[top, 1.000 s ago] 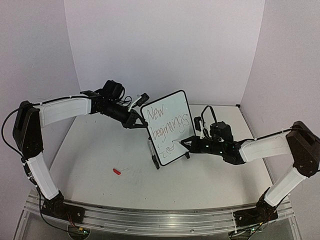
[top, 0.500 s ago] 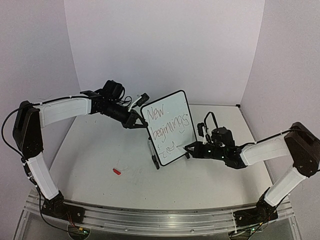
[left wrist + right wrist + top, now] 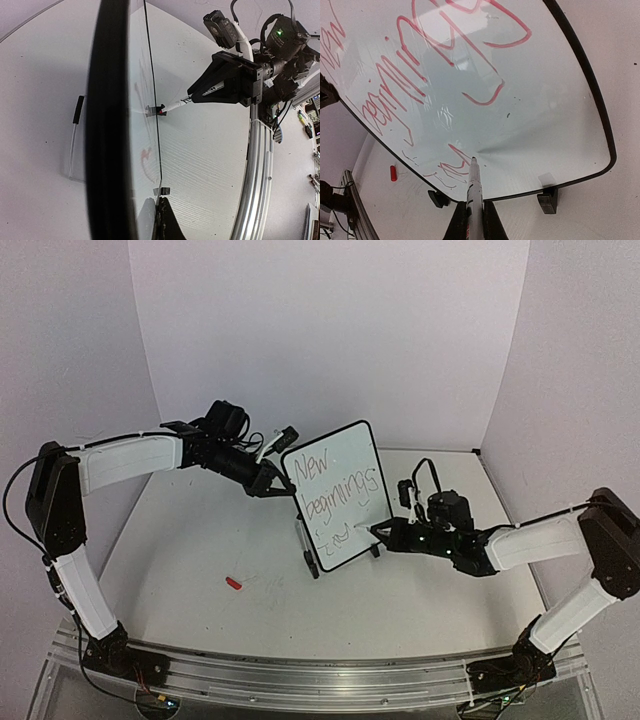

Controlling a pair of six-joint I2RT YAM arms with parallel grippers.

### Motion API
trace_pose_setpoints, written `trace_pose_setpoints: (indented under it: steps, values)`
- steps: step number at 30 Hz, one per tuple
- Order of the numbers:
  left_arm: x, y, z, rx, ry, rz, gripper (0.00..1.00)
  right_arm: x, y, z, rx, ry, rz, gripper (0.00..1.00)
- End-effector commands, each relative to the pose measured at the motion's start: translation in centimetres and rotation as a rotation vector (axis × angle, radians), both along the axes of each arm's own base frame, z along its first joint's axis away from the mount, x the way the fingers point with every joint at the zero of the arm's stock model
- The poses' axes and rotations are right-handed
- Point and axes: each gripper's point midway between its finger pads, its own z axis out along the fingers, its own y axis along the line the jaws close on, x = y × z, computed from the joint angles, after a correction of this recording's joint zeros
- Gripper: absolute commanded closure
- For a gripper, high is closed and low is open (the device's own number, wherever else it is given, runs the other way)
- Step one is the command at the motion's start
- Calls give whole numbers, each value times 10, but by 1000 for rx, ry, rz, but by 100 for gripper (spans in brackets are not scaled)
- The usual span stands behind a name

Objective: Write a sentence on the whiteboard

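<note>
Top view: the sentence [image 3: 338, 490] reads dark, "New beginnings" over two lines, plus a scrawl below that I can't read. Right wrist view shows the ink is actually red, and the marker [image 3: 474, 192] tip sits right on the third-line strokes. Left wrist view has the whiteboard [image 3: 112, 120] edge-on, with the marker tip touching its face.

A small red cap [image 3: 234, 583] lies on the table [image 3: 180, 550], near-left of the board and well apart from it. The table is white and matte with faint scuffs. Pale walls [image 3: 320, 330] close it in on three sides, and a metal rail [image 3: 300, 670] runs along the near edge.

The whiteboard stands at table centre on two black feet [image 3: 547, 201].

Left gripper [image 3: 272, 483] is closed on the board's left edge. Right gripper [image 3: 380, 531] comes in from the right, jaws clamped on the marker body.
</note>
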Motion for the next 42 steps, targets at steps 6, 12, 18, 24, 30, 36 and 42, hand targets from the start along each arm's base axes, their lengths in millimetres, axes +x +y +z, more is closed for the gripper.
trace_pose_setpoints:
  steps: [6, 12, 18, 24, 30, 36, 42]
  values:
    - [-8, 1, -10, 37, 5, -18, 100, 5, -9, 14, 32, -32, -25, 100]
    - [-7, 1, -10, 37, 5, -18, 100, 11, -10, 11, 26, -28, -27, 100]
    - [-7, 1, -11, 38, 8, -18, 100, 19, -8, 16, 34, -37, -20, 100]
    - [-7, 1, -11, 39, 8, -18, 100, 21, -1, 19, 41, -42, 15, 100]
    - [-7, 1, -11, 38, 7, -18, 100, 17, 2, 7, 35, -10, 38, 100]
    - [-7, 1, -10, 37, 6, -18, 100, 10, -4, -10, 16, 32, 31, 100]
    - [-7, 1, -10, 37, 5, -18, 100, 13, -13, -11, 1, 26, -20, 100]
